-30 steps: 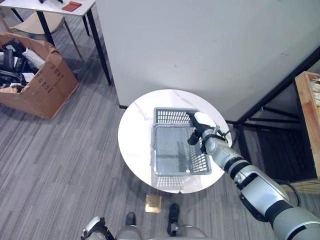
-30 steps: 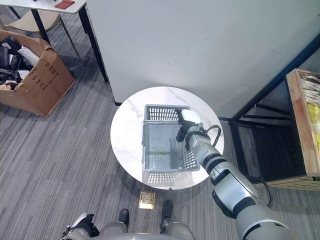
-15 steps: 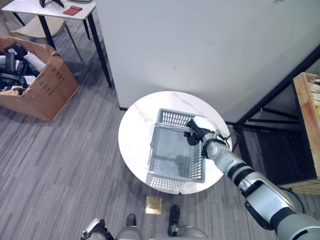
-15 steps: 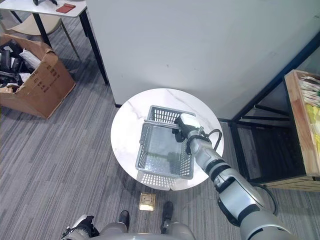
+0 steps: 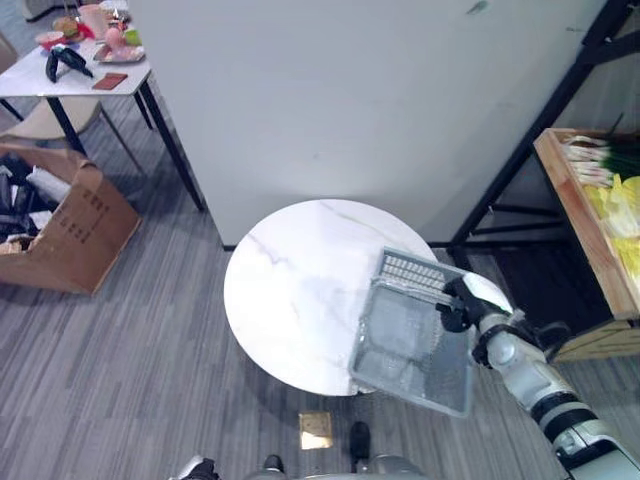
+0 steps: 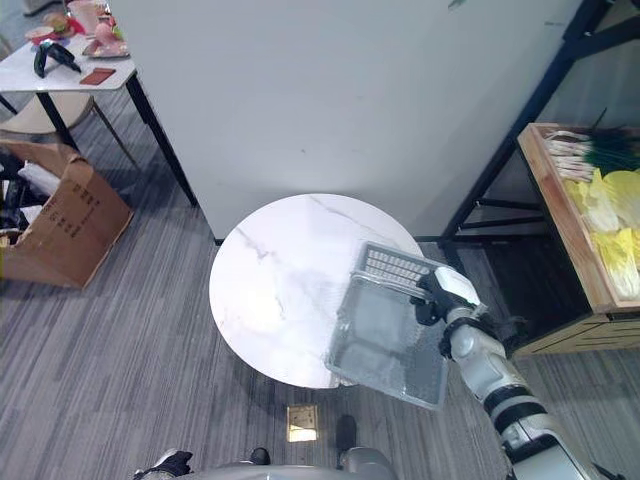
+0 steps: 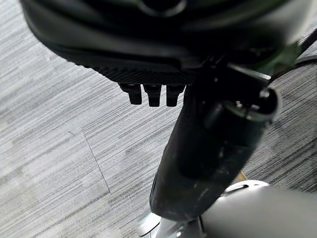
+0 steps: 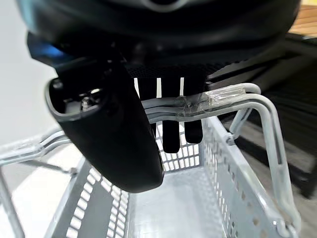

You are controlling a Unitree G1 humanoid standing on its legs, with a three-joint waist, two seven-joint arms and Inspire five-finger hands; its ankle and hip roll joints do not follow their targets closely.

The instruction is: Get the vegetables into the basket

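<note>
Lifted off the round worktop since a second ago, the basket is now hanging tilted past the worktop's right edge, at lower right of the left eye view, partly over the carpet. The right hand is gripping the basket's handles, its fingers curling over the wire bars and its thumb sitting below them. The basket is carrying nothing. Vegetables are lying in a wooden crate at the right edge of the right eye view, well apart from the basket. The left hand is hanging over the carpet with its fingers spread, holding nothing.
</note>
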